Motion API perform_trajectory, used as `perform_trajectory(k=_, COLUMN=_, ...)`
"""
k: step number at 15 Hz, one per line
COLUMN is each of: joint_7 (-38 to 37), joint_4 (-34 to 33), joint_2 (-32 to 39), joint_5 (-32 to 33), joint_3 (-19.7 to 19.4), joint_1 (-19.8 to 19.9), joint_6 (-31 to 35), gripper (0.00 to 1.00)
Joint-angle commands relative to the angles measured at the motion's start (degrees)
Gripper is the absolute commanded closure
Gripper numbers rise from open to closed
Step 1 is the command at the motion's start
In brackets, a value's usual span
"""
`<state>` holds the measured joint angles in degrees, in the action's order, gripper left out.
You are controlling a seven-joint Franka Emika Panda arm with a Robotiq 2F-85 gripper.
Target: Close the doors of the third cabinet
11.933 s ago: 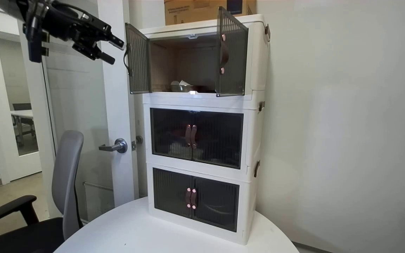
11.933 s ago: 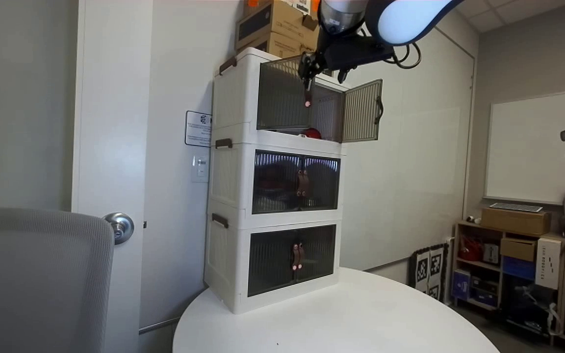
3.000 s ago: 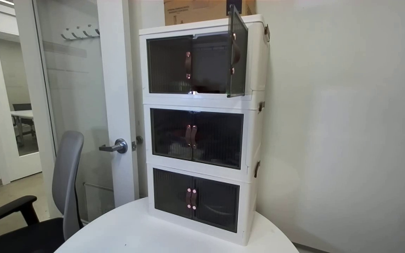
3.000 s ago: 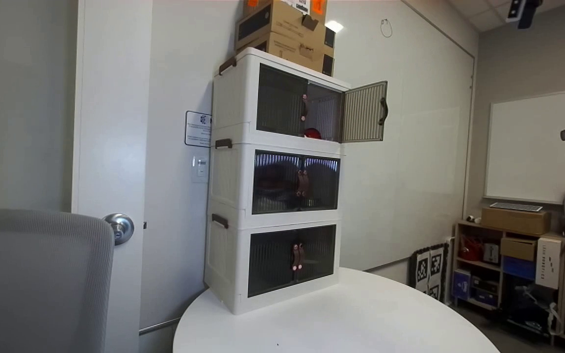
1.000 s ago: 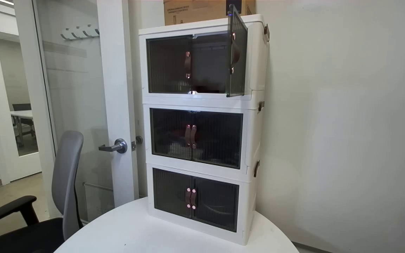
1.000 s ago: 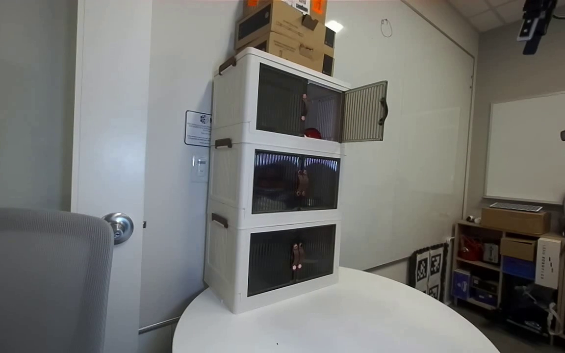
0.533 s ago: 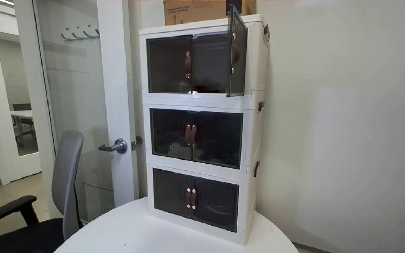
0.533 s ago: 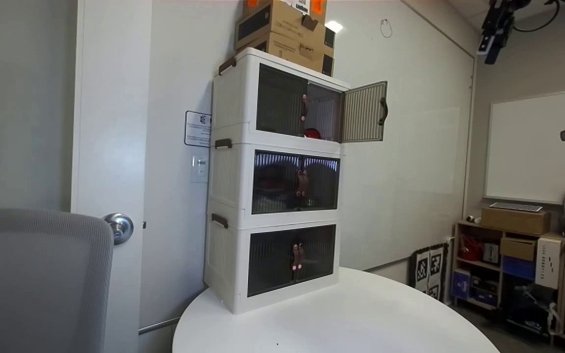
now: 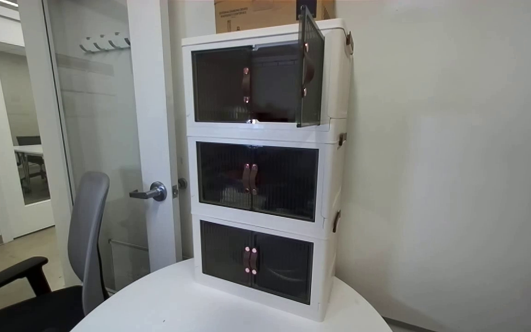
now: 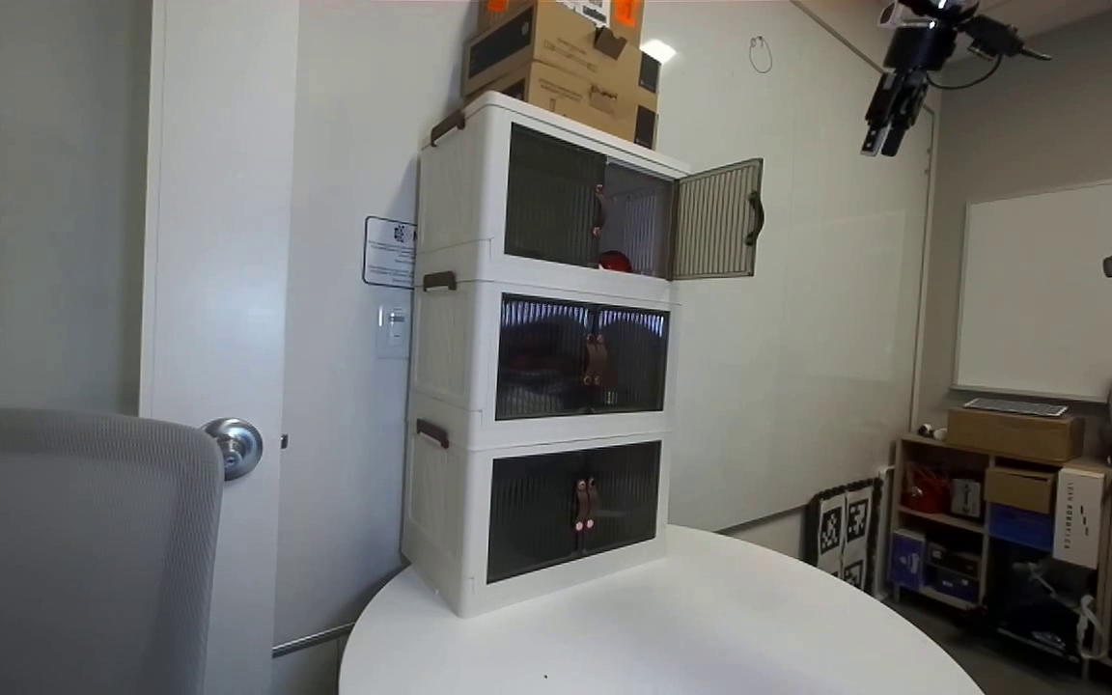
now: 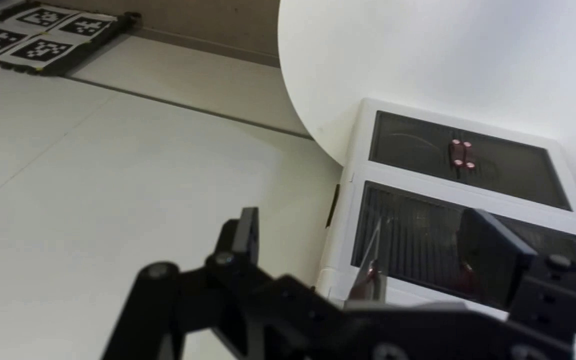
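Observation:
The third cabinet (image 9: 265,130) is the topmost white unit of the stack, and it also shows in an exterior view (image 10: 459,188). One of its dark smoked doors (image 9: 221,85) lies flush in the frame. Its other door (image 9: 312,74) stands swung outward; it also shows in an exterior view (image 10: 715,220) with a dark curved handle. In the wrist view this open door (image 11: 373,265) shows nearly edge-on between my fingers, partly hidden by the gripper. My gripper (image 10: 881,150) is open and empty, up and apart from the open door; its spread fingers show in the wrist view (image 11: 368,235).
The middle unit (image 9: 256,180) and lowest unit (image 9: 256,263) have shut doors. The stack stands on a round white table (image 10: 730,618). Cardboard boxes (image 10: 575,77) sit on top. A red item (image 10: 614,262) is inside the top unit. A whiteboard wall (image 10: 807,319) runs beside the stack.
Since about 12 seconds ago one top door has swung shut and the gripper withdrew from the cabinet front. Over the last second it came down and left in an exterior view, toward the open door.

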<state>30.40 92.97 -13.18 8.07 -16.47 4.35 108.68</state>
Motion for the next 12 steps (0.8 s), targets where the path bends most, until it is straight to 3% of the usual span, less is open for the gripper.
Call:
perform_trajectory(k=1, joint_7=3.0, joint_4=-7.9, joint_2=9.2, joint_5=-1.2, joint_3=-1.0, joint_1=2.4, joint_6=5.8, gripper=0.25)
perform_trajectory(k=2, joint_7=3.2, joint_4=-8.8, joint_2=10.6, joint_5=-1.9, joint_3=-1.0, joint_1=3.2, joint_6=7.5, gripper=0.26)
perform_trajectory(k=8, joint_7=5.7, joint_4=-10.4, joint_2=17.4, joint_5=-11.3, joint_3=0.7, joint_1=7.3, joint_6=24.9, gripper=0.73)
perform_trajectory(k=12, joint_7=10.5, joint_4=-8.4, joint_2=19.3, joint_5=-20.0, joint_3=4.1, joint_1=8.3, joint_6=37.6, gripper=1.00)
